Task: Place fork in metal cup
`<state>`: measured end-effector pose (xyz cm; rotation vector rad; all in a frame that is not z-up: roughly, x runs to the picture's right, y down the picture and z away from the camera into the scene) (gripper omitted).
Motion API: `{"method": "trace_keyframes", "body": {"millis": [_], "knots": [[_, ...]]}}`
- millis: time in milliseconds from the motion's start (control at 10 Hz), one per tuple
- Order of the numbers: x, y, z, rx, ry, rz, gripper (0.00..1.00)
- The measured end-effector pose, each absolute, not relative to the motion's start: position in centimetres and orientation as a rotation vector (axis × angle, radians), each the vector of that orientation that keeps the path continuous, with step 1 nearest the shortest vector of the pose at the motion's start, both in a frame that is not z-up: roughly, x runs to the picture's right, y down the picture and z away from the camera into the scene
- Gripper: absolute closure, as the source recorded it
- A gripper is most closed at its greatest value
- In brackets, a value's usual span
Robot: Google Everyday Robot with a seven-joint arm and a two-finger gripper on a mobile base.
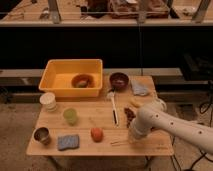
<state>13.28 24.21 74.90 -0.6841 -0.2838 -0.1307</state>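
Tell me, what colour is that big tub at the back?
The tub is yellow, per the camera view. The gripper sits over the table, front right.

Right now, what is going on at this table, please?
The robot arm reaches in from the right. Its gripper is low over the front edge of the table, holding the fork. The metal cup stands near the front left corner, with a blue sponge and an orange ball between it and the fork. The fork is not in it yet.
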Motion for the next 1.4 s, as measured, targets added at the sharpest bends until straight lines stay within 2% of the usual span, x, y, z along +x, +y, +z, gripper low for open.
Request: {"method": "trace_keyframes", "body": {"millis": [200,500,900,1400], "knots": [[11.0,20.4,71.2,-0.653,-0.324,-0.183,0.8],[4.8,17.1,69.0,-0.61,-0.43,-0.278,0.8],[-1.2,13.9,68.0,-0.539,-0.598,-0.432,0.8],[-1.3,13.7,68.0,-0.531,-0.618,-0.44,0.8]]}}
